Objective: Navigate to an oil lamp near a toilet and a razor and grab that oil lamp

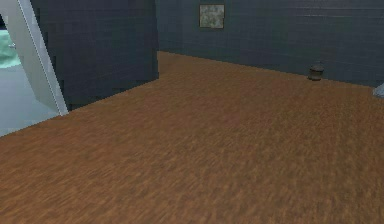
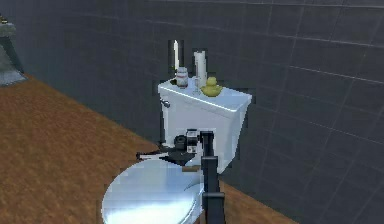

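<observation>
Nearest in the arm side view, the arm (image 2: 211, 190) climbs over the closed white lid of the toilet (image 2: 145, 198). At its end the gripper (image 2: 152, 154) sits in front of the bowl and the tank (image 2: 222, 118) — I cannot tell how its fingers are set, nor whether it has anything in them. On the tank's flat top stands the oil lamp (image 2: 181, 74): a small, low yellow thing with a knobbed top, top toward the ceiling. Just beside it stands a white cylinder (image 2: 200, 64), then a thin pale upright thing with a dark base. Behind them is a dark tiled wall (image 2: 300, 90) above a brown wood floor (image 2: 50, 130). In the forward view the wood runs out past a white door frame (image 1: 42, 60) to a small dark thing (image 1: 316, 71) by the far wall — and above, a picture (image 1: 211, 16).
</observation>
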Motion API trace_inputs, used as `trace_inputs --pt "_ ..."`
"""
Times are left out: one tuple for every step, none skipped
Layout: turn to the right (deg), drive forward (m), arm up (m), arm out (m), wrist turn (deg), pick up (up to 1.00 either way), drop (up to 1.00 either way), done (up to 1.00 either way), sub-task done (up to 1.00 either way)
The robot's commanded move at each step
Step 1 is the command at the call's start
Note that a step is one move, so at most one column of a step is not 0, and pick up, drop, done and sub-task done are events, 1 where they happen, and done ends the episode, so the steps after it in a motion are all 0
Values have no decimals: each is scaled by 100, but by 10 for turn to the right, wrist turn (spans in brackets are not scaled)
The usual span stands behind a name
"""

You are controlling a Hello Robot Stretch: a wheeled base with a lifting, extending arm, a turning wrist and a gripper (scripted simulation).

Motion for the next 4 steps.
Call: trace_inputs --pt "0 0 0 0 420 0 0 0 0" --pt "0 0 -30 0 0 0 0 0 0" --pt "0 0 0 0 0 100 0 0 0" --pt "0 0 10 0 0 0 0 0 0"
